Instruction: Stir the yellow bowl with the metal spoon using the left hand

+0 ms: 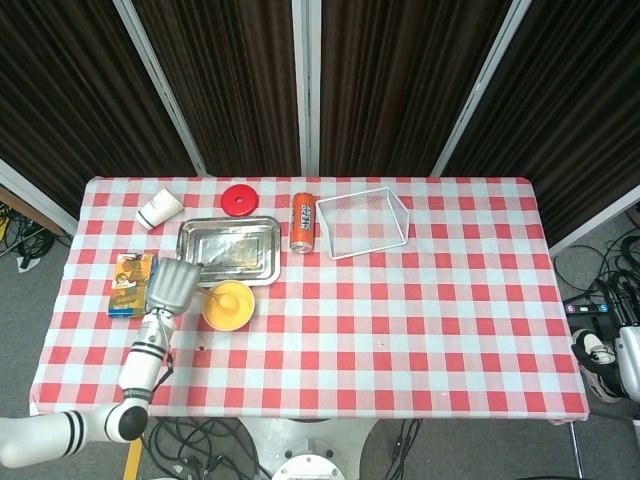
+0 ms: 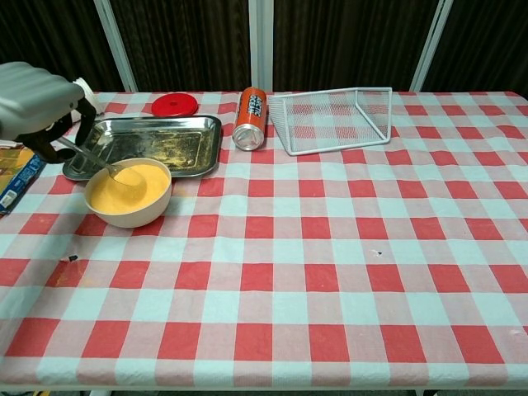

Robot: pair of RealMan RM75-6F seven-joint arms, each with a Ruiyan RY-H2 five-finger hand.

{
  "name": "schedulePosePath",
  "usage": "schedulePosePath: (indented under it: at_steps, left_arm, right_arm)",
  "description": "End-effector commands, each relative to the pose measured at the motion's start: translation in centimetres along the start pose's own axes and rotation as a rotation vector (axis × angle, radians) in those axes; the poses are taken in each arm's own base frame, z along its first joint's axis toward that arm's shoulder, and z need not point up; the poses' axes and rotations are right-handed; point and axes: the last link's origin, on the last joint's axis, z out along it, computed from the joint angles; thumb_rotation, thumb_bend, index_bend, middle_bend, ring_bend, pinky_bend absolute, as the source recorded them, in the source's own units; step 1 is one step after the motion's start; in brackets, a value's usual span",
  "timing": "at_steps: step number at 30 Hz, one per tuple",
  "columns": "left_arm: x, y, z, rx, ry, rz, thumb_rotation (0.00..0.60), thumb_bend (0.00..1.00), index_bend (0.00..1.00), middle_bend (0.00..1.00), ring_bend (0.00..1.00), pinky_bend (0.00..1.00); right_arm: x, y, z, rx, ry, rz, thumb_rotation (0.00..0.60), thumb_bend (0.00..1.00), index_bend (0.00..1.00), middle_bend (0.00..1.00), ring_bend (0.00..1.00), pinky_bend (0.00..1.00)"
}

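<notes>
chest view: left hand [image 2: 33, 99] grips spoon [image 2: 91, 157] in bowl [image 2: 128, 194]; we advise small circles, tip kept submerged.

Tray [image 2: 157, 140] crowds bowl [image 2: 129, 191] behind; front open.

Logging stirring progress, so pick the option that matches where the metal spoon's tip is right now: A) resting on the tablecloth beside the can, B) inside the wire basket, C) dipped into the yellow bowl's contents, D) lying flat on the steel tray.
C: in the chest view the left hand holds the metal spoon slanting down, its tip in the yellow bowl.
</notes>
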Motion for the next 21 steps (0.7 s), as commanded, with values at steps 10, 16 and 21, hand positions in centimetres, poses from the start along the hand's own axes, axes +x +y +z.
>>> schedulePosePath:
  at_steps: [10, 16, 21]
  left_arm:
    - [-0.6, 0.4, 0.0, -0.009, 0.125, 0.235, 0.600, 0.40, 0.68, 0.92, 0.86, 0.89]
    - [-1.7, 1.3, -0.3, -0.030, 0.269, 0.448, 0.600, 0.40, 0.68, 0.93, 0.86, 0.90]
    - [-3.1, 2.2, -0.7, -0.052, 0.305, 0.555, 0.600, 0.40, 0.68, 0.93, 0.86, 0.90]
  right_arm:
    - [0.1, -0.2, -0.1, 0.003, -0.001, 0.000, 0.600, 0.12, 0.00, 0.12, 0.00, 0.03]
    - [0.1, -0.2, -0.3, 0.002, 0.001, 0.000, 0.600, 0.12, 0.00, 0.12, 0.00, 0.03]
    - [0.1, -0.2, -0.3, 0.001, -0.002, 0.002, 0.600, 0.12, 0.00, 0.12, 0.00, 0.03]
